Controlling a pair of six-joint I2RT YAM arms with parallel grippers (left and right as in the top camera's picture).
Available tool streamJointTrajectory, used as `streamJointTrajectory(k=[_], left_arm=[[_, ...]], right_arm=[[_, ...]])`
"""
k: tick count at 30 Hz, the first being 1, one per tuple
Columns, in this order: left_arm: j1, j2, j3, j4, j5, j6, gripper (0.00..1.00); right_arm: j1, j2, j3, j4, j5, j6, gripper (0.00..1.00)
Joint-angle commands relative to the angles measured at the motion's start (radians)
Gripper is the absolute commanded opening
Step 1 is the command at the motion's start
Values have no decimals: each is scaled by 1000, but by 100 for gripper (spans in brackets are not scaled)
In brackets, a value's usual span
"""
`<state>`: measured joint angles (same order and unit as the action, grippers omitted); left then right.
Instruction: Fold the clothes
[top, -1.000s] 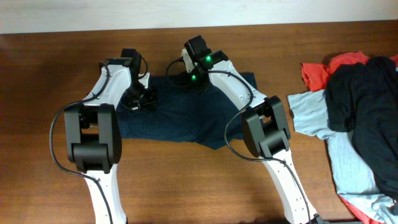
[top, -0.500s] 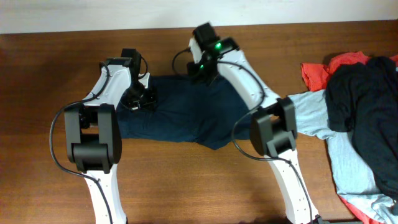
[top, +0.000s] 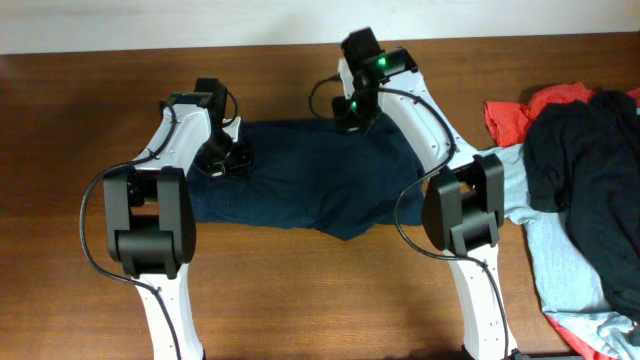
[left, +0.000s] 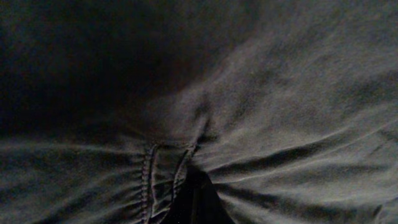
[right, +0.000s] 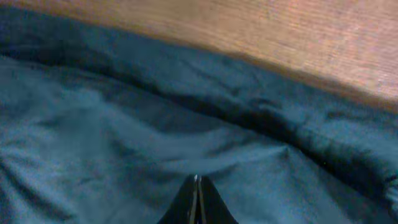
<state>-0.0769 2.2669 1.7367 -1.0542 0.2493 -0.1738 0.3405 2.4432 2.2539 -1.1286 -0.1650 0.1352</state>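
The dark navy shorts lie spread flat on the wooden table between my two arms. My left gripper is on their left part, shut on a gathered, stitched band of the fabric, with its jaw tips buried in the cloth. My right gripper is at the shorts' far edge, right of the middle. In the right wrist view its jaws are pressed together above the blue fabric, and creases run toward the tip.
At the right of the table lies a pile: a red garment, a light blue T-shirt and a dark garment on top. The pile's left edge lies close to my right arm's base. Bare wood borders the shorts' far edge.
My right gripper has moved to the right along the shorts' far edge. The left arm has not moved.
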Motion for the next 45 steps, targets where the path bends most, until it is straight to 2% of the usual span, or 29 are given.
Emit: streamJointTrajectory(k=[1, 5, 10, 23, 28, 33, 36, 41, 45], left_arm=[[5, 38, 0, 8, -37, -5, 1], [1, 38, 0, 7, -37, -5, 1], [1, 38, 0, 7, -38, -5, 1], [0, 38, 0, 3, -71, -5, 1], [-1, 38, 0, 5, -71, -5, 1], [-1, 38, 0, 6, -71, -5, 1], [-1, 38, 0, 6, -71, -5, 1], [-1, 38, 0, 6, -71, -5, 1], [-1, 38, 0, 11, -71, -5, 1]], right_arm=[[-2, 4, -89, 56, 24, -16, 4], [-17, 4, -175, 130, 124, -19, 4], [-92, 4, -192, 98, 202, -23, 4], [-343, 3, -189, 77, 196, -27, 4], [-393, -8, -74, -74, 108, -34, 4], [-378, -33, 99, -291, -134, -120, 4], [-344, -56, 154, -402, -214, -132, 4], [-260, -68, 158, -563, -236, -132, 4], [-173, -68, 111, -571, -248, -153, 4]])
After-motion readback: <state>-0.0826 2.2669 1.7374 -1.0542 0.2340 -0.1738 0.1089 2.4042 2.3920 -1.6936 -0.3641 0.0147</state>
